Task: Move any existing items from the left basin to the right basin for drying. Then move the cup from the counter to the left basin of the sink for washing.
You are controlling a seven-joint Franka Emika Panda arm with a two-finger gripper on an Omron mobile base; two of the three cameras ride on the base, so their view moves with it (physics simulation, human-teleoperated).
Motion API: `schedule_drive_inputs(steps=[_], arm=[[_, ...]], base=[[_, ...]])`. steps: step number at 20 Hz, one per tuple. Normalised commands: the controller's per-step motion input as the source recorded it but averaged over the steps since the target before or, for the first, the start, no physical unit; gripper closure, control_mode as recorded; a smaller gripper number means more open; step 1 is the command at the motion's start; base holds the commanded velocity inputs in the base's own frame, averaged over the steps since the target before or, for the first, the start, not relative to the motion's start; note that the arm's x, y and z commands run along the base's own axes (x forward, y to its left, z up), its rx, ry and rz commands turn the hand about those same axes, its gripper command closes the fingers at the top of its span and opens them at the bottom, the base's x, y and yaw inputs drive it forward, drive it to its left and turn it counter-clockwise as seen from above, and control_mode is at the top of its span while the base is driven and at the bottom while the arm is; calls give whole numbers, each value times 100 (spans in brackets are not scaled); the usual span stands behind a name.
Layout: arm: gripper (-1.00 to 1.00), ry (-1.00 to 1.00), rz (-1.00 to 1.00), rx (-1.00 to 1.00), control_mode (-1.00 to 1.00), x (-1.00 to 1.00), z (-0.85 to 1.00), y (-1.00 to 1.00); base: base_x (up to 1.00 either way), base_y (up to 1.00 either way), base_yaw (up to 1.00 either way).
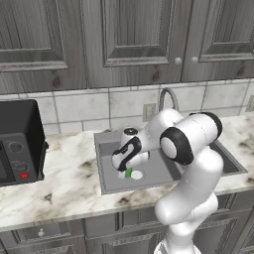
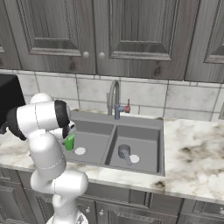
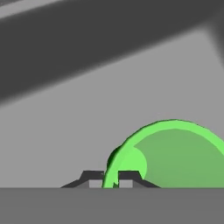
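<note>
A: Green cup (image 2: 69,142): small, bright plastic, no handle, slightly tapered. It hangs in the gripper (image 3: 110,180) over the left basin (image 2: 94,142), just above the floor near the pale round drain (image 2: 80,151). Upright, as far as the right base view shows.

B: Grip state?

A: From the hand view, the two dark fingertips (image 3: 92,177) sit close together with the cup's thin rim wall between them. Pinched on the rim, jaws nearly closed. The cup's open mouth shows as a lighter green oval.

B: The grey cup?

A: Small metal cup (image 2: 124,152) standing in the right basin (image 2: 140,146), thin straight handle pointing toward the front, beside that basin's pale drain (image 2: 134,159).

B: Surfaces?

A: Sink (image 1: 106,186) is matte grey, rectangular, two compartments, tall curved grey faucet (image 2: 113,98) behind the divider. Counter (image 2: 197,162) is beige-white marble pattern with brown veins. Pale tile backsplash (image 2: 144,96), dark wood-grain panelled cabinets (image 2: 131,35) above. Black microwave (image 1: 17,141) at the left on the counter.
</note>
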Motion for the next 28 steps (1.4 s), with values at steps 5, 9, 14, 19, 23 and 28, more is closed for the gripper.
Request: schedule_drive_inputs(steps=[5, 9, 14, 19, 23, 28], arm=[[100, 0, 0, 0, -100, 9, -23, 0], [100, 0, 0, 0, -100, 10, -26, 0], [100, 0, 0, 0, -100, 10, -29, 0], [-100, 0, 0, 0, -100, 6, -12, 0], [-100, -5, 0, 0, -100, -13, 0, -5], [-100, -5, 0, 0, -100, -27, 16, -5]], base=[[0, 0, 0], [0, 0, 0], [0, 0, 0], [0, 0, 0], [0, 0, 0], [0, 0, 0]])
